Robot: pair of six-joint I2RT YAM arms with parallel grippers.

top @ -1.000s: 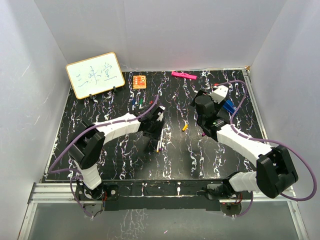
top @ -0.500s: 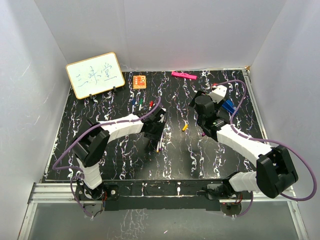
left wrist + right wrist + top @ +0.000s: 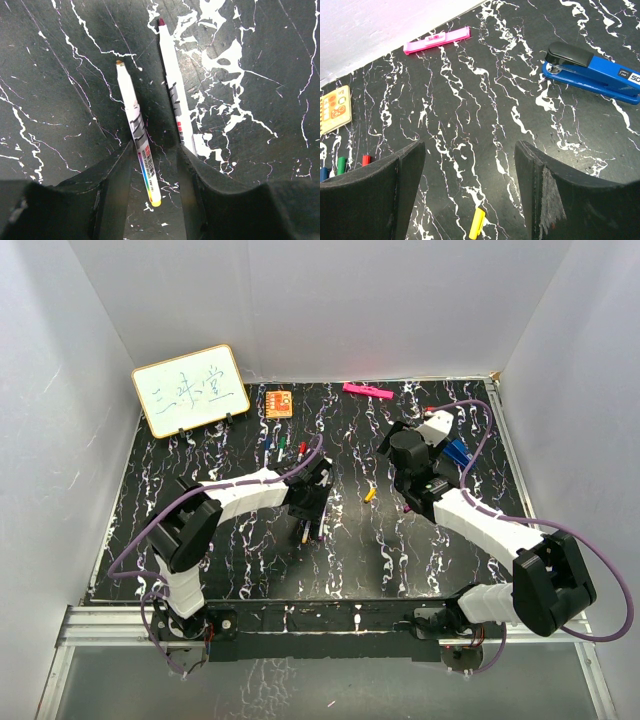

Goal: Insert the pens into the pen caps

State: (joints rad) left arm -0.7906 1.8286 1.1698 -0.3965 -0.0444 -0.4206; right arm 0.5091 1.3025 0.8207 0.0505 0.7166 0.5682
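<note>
Two white pens lie side by side on the black marbled table (image 3: 230, 560). In the left wrist view, a yellow-ended pen (image 3: 135, 127) lies on the table between the fingers of my open left gripper (image 3: 155, 167), close against the left one. A dark-red-tipped pen (image 3: 175, 95) runs just outside the right finger (image 3: 210, 185). From above, the left gripper (image 3: 308, 510) is low over both pens (image 3: 312, 530). My right gripper (image 3: 470, 190) hangs open and empty above a yellow pen cap (image 3: 477, 223), also seen as the yellow cap (image 3: 369, 494). Green (image 3: 341, 165) and red (image 3: 366, 160) caps lie at the left.
A blue stapler (image 3: 592, 72) lies right of the right gripper, and a pink bar (image 3: 437, 40) sits by the back wall. An orange card (image 3: 279, 402) and a whiteboard (image 3: 190, 390) stand at the back left. More caps (image 3: 285, 446) lie behind the left gripper.
My left gripper has stayed in place over the two pens. The right arm has not moved.
</note>
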